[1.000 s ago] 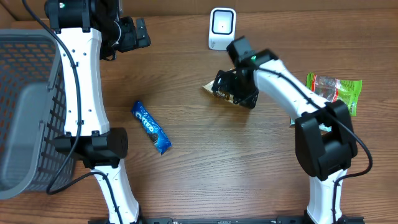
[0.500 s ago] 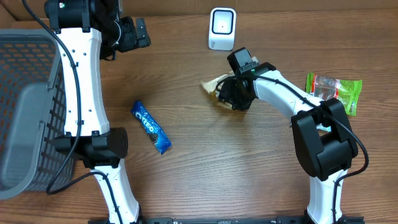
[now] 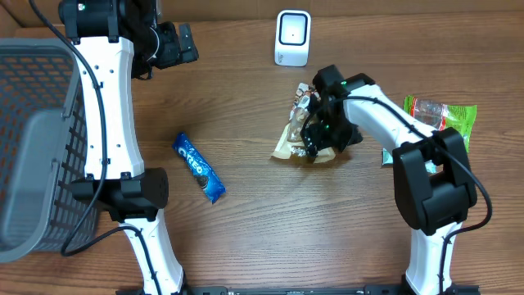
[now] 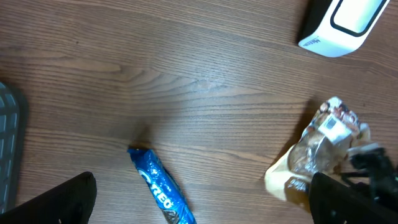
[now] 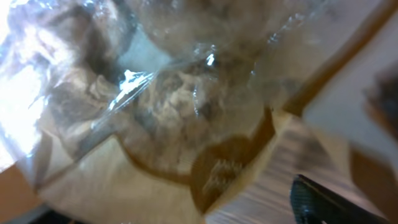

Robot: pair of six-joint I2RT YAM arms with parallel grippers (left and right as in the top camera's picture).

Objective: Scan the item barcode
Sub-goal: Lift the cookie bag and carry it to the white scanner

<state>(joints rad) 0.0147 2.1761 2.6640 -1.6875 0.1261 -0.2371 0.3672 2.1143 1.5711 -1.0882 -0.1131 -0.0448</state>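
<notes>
Two arms at the table (image 3: 246, 238), and only the right one is working. The snack bag (image 3: 291, 138) is the thing to scan. It lies flat on the wood just below the white scanner (image 3: 292, 37), long axis running away from it, clear end toward the scanner and tan end away. A second ago it was bunched up under the right gripper (image 3: 316, 139), and half a second ago it was tilted closer to the scanner. Now it is spread out and turned, with the gripper over its right edge.

Right fingers: they are wide, not pinching the film. The right wrist view is filled with crinkled plastic and shows a dark finger (image 5: 317, 205) at each bottom corner.

The left gripper (image 3: 187, 46) sits far back near the table edge with its fingers (image 4: 62, 199) spread wide and nothing between them.

My read is that the bag was set down or flipped to get a different face up, so the scan is likely not done. The left wrist view shows a small white label (image 4: 336, 127) on the clear end. It may be the barcode, but it is too small to read. If so, that end needs lifting to face the scanner window.

The blue cookie pack (image 3: 199, 169), green bag (image 3: 446, 119) and grey basket (image 3: 33, 90) are well apart from the action.
</notes>
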